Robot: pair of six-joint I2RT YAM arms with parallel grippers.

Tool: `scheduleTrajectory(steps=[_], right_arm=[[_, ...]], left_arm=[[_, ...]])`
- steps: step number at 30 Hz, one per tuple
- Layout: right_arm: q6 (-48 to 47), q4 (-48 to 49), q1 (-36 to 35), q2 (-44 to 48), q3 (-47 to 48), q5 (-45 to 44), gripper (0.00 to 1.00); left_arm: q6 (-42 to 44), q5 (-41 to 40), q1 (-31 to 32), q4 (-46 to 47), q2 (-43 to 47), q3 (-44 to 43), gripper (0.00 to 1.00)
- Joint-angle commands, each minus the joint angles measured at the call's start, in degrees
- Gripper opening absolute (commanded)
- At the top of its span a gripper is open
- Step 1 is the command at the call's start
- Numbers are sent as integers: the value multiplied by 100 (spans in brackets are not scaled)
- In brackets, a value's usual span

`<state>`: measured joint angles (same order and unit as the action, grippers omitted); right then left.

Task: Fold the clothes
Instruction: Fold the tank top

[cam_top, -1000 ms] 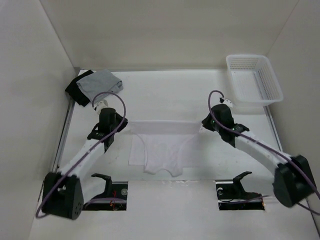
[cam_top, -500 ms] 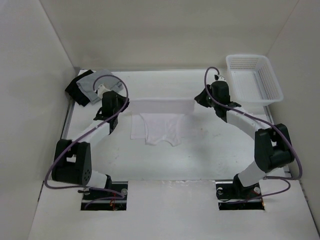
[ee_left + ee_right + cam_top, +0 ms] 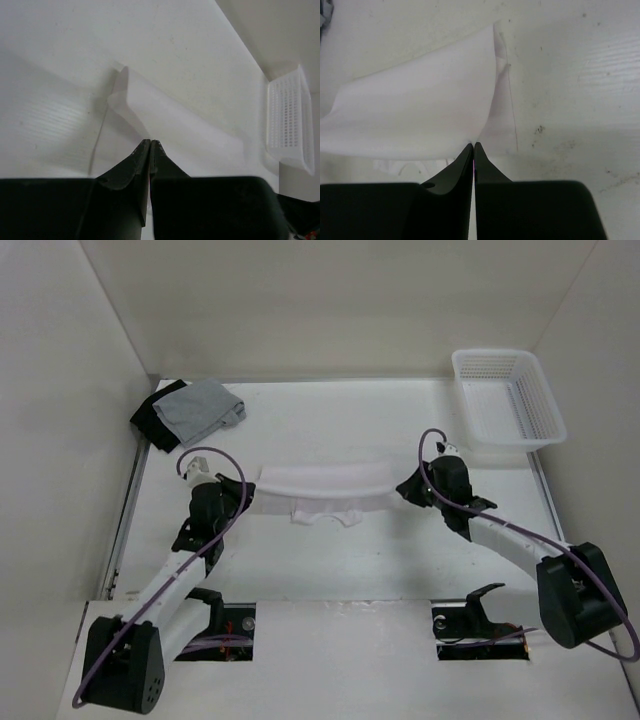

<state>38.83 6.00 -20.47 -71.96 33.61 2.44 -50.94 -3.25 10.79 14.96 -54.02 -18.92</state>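
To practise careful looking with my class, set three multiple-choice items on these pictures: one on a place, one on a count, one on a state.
1. Where does the basket stand on the table? A far right corner; B far left corner; C near edge, between the arms.
2. How many folded garments lie at the far left corner? A one; B two; C four.
3. What state is the white top in? A lying flat, untouched; B pinched at both ends, sagging between; C inside the basket.
1 A: the overhead view shows it far right.
2 B: a grey garment and a black garment.
3 B: left fingers and right fingers are each shut on an end.
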Motion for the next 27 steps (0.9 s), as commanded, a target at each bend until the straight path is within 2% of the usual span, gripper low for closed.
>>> scheduleTrajectory(steps=[1,5,10,13,16,18,21,24,27], right_arm=[[160,323,-128,244,-345,-156,5],[362,393,-330,314,-758,-278,5],[582,340,-585,60,-926,-454,7],[687,323,-682,94,-1031,-586,18],[661,51,-717,533,-1075,-630,36],[556,-99,-726,797,-1040,-692,44],[512,111,-560,729,-926,-640,52],[512,593,-305,106,-742,-359,58],[643,1077,-50,-685,-584,89,58]], left_arm=[[-21,184,51,-194,645,431,1],[-22,184,86,-494,1244,906,2],[-48,228,103,-476,1262,1302,6],[-74,280,51,-634,1393,1417,16],[-101,272,-28,-1047,1841,1268,20],[-100,132,-37,-1258,2158,1058,20],[-258,-79,426,-1067,1888,671,20],[-443,-535,1418,-304,941,407,20],[-435,-896,2307,418,-62,179,20]])
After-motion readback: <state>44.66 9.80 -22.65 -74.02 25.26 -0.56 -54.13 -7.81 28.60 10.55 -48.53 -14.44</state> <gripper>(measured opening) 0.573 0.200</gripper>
